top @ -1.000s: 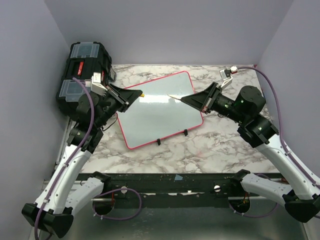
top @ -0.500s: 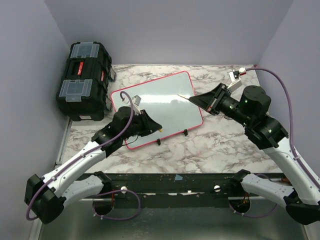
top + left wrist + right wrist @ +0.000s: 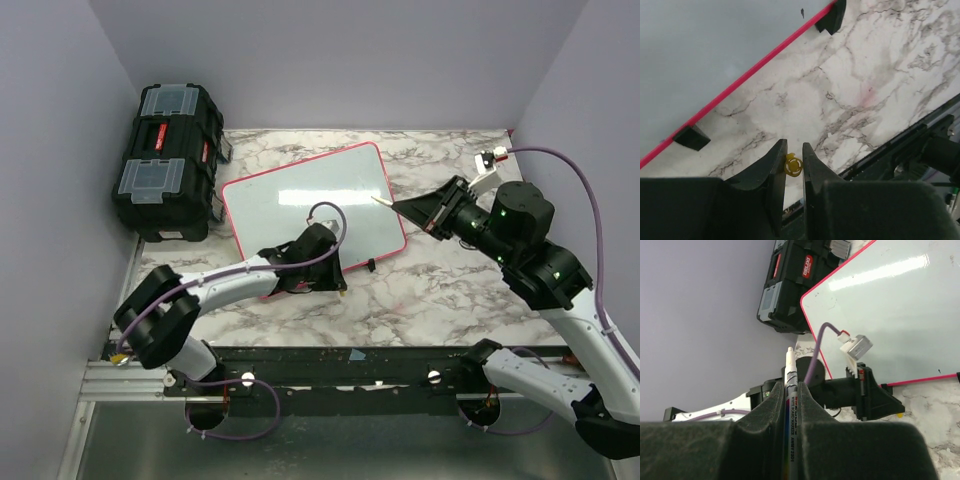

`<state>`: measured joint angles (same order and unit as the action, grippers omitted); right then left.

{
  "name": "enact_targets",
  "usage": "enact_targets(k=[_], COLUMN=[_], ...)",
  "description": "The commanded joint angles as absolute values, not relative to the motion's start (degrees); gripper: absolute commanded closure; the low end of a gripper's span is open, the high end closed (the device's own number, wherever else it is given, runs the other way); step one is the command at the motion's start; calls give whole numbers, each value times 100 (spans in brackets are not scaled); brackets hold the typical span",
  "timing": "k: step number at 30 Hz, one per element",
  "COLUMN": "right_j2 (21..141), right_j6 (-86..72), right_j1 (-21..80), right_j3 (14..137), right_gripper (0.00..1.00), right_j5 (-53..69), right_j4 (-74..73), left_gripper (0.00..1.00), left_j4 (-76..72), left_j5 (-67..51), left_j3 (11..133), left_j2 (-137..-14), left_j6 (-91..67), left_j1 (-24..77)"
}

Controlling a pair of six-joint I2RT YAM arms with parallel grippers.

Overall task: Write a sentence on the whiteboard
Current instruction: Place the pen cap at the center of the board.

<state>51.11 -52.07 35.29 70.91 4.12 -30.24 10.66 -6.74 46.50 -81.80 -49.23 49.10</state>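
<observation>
Where the marble-patterned tabletop [image 3: 450, 290] meets the left wall, a black plastic toolbox with clear lid compartments and a red label [image 3: 165, 160] stands at about ten o'clock from the whiteboard [image 3: 315, 205]. The whiteboard is a flat, glossy white board in a thin pink-red frame with rounded corners. It lies slightly skewed in the middle of the tabletop.

The left arm stretches low across the tabletop, and its end effector [image 3: 335, 282] is at six o'clock of the board, just off the near frame edge. In the left wrist view the two dark fingers [image 3: 775, 160] are clamped on a small round yellow plastic piece [image 3: 793, 165] seen end-on. Marble lies below them. The pink frame runs diagonally past at eleven o'clock, with two small black clips [image 3: 690, 137] on that edge.

The right end effector [image 3: 400, 208] is at three o'clock of the board. Its fingers are closed on a slim white marker pen with a printed barrel [image 3: 789, 367]. The pen's tip points toward nine o'clock and sits over the board's right margin. Whether the tip touches the surface cannot be told. The right wrist view looks along the pen, with the left arm's wrist and the board beyond it and the toolbox at twelve o'clock.
</observation>
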Motion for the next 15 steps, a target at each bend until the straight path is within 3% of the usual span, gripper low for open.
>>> enact_targets(k=[1,15], right_j2=[4983,4895], right_j6=[-5308,-5294], right_j1=[3533,3533], right_j3=[7189,7259], right_gripper=[99,99], right_j5=[218,49], right_j4=[-3385,-3690], left_gripper=[98,79], left_j4=[1089,1278], left_j5=[-778,-906], left_j3=[5291,5642], left_j2=[-8945,-9596], left_j6=[-4606,-4259], left_j1=[5042,5098])
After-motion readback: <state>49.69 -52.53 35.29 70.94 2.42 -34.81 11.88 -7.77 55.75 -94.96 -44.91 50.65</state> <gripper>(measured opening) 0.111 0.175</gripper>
